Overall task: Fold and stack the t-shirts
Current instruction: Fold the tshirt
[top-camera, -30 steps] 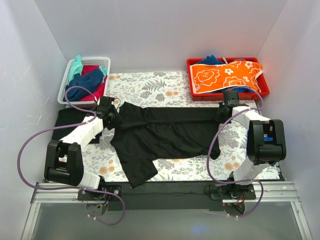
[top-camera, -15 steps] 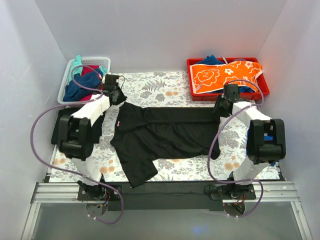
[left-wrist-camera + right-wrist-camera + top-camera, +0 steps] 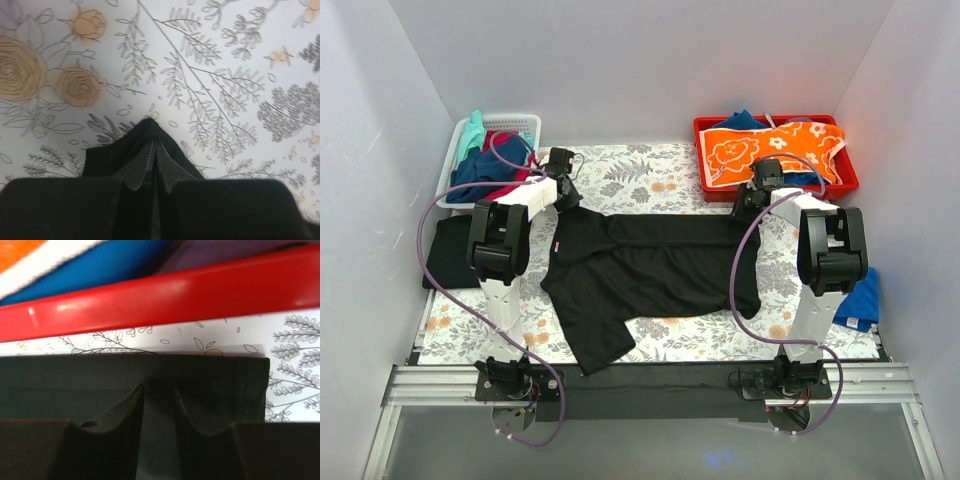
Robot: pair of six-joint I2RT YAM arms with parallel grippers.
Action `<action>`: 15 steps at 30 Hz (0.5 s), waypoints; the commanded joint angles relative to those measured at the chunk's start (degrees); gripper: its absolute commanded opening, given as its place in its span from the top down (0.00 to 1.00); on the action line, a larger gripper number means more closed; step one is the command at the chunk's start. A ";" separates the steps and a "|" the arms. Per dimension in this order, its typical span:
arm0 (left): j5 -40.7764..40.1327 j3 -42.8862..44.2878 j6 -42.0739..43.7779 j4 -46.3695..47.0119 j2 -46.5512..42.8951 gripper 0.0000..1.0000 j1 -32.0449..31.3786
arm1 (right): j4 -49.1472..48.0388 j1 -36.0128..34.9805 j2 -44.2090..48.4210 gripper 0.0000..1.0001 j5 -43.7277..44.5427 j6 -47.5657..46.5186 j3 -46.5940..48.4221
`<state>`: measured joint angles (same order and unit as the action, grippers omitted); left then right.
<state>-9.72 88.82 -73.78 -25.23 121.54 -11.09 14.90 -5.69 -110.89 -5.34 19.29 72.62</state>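
The left gripper point(image 3: 152, 167) is closed tight, its fingers point(image 3: 135, 172) pinching a small peak of the large plain black soft-cloth t-shirt point(image 3: 150, 132) over the flat grey-and-orange fern-patterned table covering point(image 3: 210, 75). The right gripper point(image 3: 159, 392) has its fingers point(image 3: 131, 405) only a narrow gap apart, with the shirt's stitched hem lying flat under them, just beside the shallow red plastic tray point(image 3: 175, 295). Seen from above, the left gripper point(image 3: 567, 198) and the right gripper point(image 3: 750, 207) are at the two far corners of the t-shirt point(image 3: 650, 265), whose far edge runs straight between them. The rest lies spread flat towards the arm bases, one sleeve reaching the near edge, a small red neck label point(image 3: 557, 245) showing at its left. The tray point(image 3: 705, 172) holds an orange flower-printed cloth point(image 3: 770, 150). At far left, a white lattice plastic basket point(image 3: 527, 121) holds bundled blue, teal and red shirts point(image 3: 490, 160).
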 commanded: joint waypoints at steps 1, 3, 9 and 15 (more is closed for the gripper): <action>-9.43 3.90 -1.80 -6.84 1.68 1.00 -0.16 | 0.66 -0.11 -2.92 0.65 -1.86 -0.22 2.79; -11.81 5.05 -2.51 -8.25 2.56 1.00 -0.07 | 0.92 -0.11 -3.89 0.65 -1.86 -0.31 3.49; -16.65 11.19 -3.04 -11.85 6.33 1.00 1.42 | 2.24 -0.02 -7.49 0.67 -2.30 -0.66 5.51; -18.06 19.36 -4.00 -15.54 10.64 1.00 3.27 | 3.65 -0.37 -9.61 0.69 0.07 -1.10 9.20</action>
<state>-23.90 103.13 -76.51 -36.49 130.04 -9.65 15.11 -5.67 -117.21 -7.99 19.31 80.14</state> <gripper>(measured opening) 0.006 0.315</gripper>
